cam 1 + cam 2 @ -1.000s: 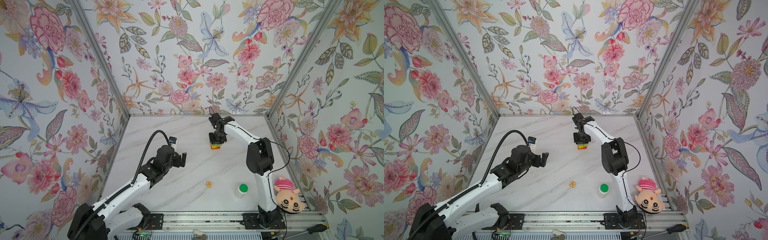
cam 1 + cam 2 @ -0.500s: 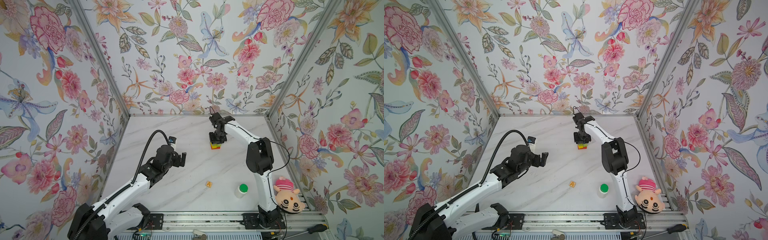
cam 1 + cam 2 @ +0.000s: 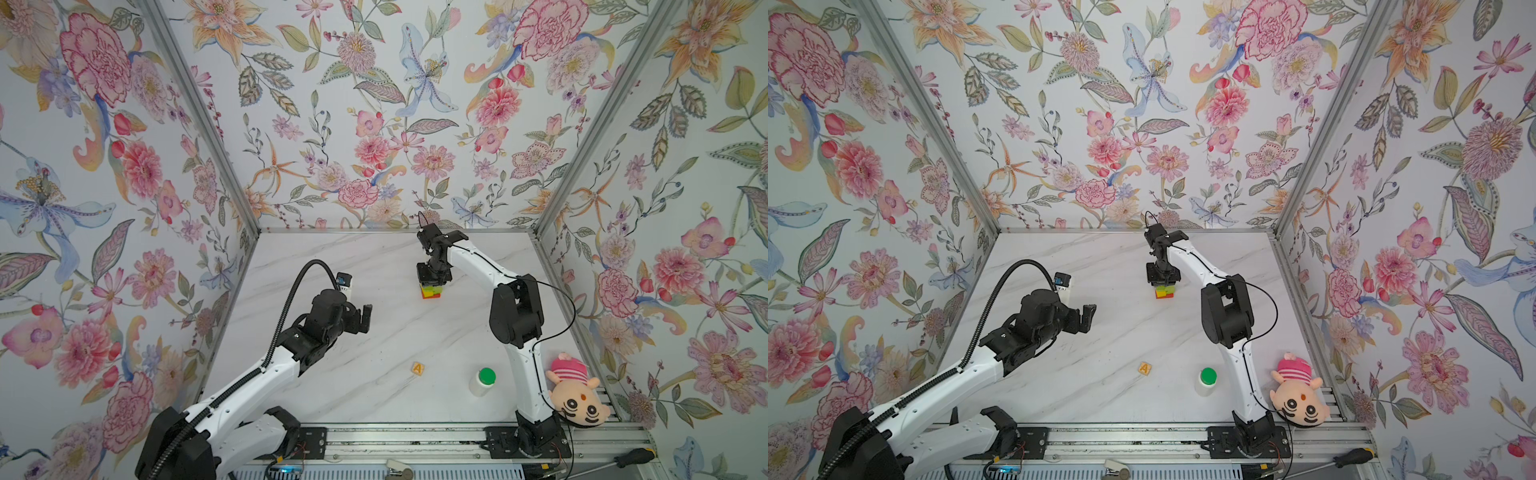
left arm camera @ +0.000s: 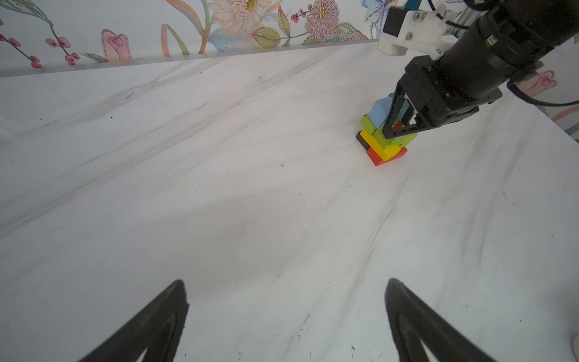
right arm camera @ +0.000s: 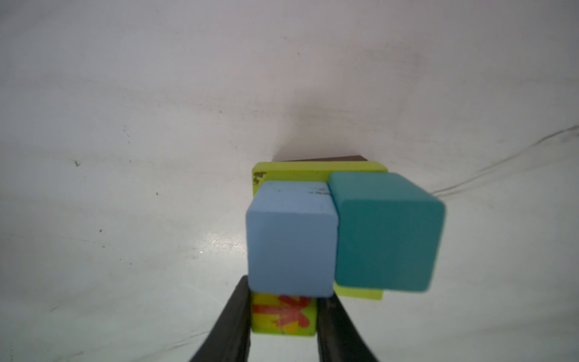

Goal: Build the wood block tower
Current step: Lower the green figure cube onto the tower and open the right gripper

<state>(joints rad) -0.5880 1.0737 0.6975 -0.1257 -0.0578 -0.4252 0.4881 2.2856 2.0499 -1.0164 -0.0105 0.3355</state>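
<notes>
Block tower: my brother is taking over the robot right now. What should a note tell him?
Left pincer: open, empty.
Right pincer: shut on the green wooden cube with red marks, at the top of the multicoloured wood block tower, beside the light-blue wooden cube and teal wooden cube.
Done: lower layers stacked.
To do: let go of that cube, then add the tan wooden cube marked A, lying alone near the front.

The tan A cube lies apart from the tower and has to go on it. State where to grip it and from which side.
Take the A cube by two opposite side faces, coming straight down from above. It lies flat, letter up, turned diagonally on the table, so probably turn the jaws to match. The bottle stands apart, leaving room.
</notes>
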